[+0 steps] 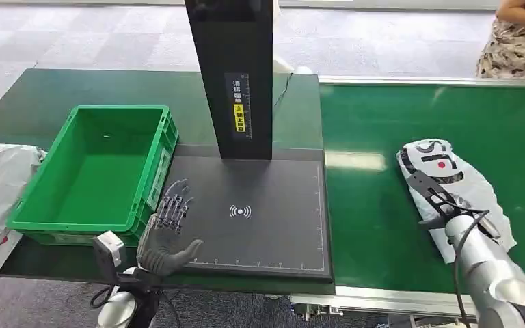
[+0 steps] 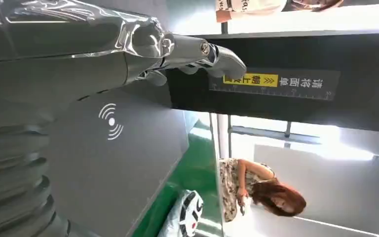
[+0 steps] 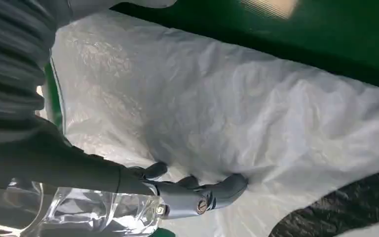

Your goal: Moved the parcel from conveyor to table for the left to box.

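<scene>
White crinkled plastic lies under the right hand (image 1: 432,202), whose fingers (image 3: 222,190) press on the parcel (image 1: 461,188) on the green conveyor (image 1: 376,205); whether they grip it, I cannot tell. This looks like the pickup; next, a firm grasp and carry to the counter (image 1: 260,212). The left hand (image 1: 167,236) waits open beside the box (image 1: 96,171).

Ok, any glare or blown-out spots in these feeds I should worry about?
Head view: a bright glare patch on the conveyor belt, parcel still readable. Left wrist view: background behind the person blown out white. Right wrist view: unevenly lit, with a glare patch on the belt at the top edge, the white parcel's wrinkles clear.
</scene>
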Available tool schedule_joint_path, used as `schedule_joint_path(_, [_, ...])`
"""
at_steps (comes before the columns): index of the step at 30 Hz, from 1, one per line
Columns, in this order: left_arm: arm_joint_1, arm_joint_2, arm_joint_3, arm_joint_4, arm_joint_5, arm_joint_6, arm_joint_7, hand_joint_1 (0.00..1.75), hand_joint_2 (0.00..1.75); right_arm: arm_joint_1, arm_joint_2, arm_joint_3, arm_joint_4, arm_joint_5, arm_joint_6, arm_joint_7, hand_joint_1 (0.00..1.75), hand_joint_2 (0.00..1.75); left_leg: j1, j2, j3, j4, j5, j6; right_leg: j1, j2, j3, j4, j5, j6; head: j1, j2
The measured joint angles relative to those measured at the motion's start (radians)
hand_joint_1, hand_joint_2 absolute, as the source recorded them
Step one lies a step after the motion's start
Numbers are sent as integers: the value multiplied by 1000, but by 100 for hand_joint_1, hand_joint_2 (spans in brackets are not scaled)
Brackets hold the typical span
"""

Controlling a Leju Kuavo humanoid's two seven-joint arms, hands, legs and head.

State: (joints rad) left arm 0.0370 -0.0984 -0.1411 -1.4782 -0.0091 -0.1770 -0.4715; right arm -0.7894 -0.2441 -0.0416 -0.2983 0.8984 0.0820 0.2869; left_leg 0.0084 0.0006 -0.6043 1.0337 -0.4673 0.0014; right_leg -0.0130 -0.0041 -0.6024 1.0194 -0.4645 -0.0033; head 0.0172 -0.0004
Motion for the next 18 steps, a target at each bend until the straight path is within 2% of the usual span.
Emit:
schedule_joint_path(12, [15,10,-5,11,8,17,11,0,175,15,-14,0,0,3,-9,8,175,175,0,-1,0,0,0,0,0,-1,1,0,0,0,0,0])
schedule_joint_path(18, [46,13,-5,11,6,20,-7,0,175,30,-22,0,-5,-1,-8,-26,175,175,0,-1,0,0,0,0,0,-1,0,0,0,0,0,0])
